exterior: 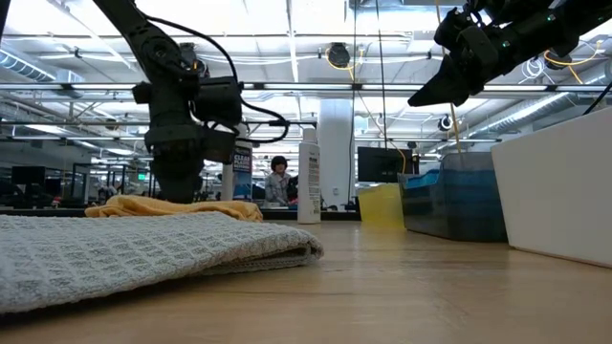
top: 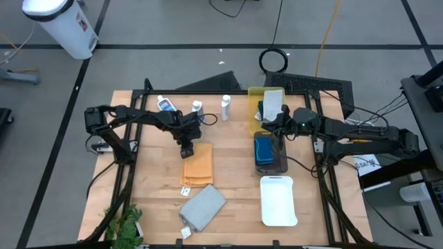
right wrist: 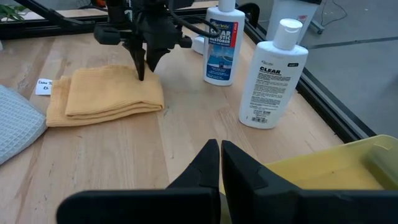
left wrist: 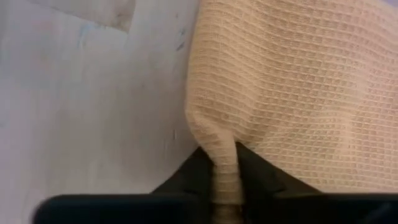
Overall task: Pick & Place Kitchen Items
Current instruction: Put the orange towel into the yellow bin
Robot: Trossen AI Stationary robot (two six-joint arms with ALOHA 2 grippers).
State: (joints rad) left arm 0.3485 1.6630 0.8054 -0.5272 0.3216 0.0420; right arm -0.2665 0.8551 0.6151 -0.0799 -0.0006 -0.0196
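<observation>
An orange folded towel lies flat on the wooden table, left of centre. My left gripper stands on its far left corner and is shut on the cloth. A grey folded towel lies nearer the front edge. Three white bottles stand upright at the back. Blue sponges sit in the dark grey tray. My right gripper is shut with nothing in it and hangs raised over the trays. My left gripper pinches a small raised ridge of the orange towel at its far left corner between its two fingers. The fingers come from above, slanting steeply down. The rest of the towel lies flat on the table; how many layers are caught I cannot tell.
A yellow tray at the back right holds a pale folded thing. A white tray lies near the front right. A paper tag sticks out beside the orange towel. Bare wood shows between the towels and the trays.
</observation>
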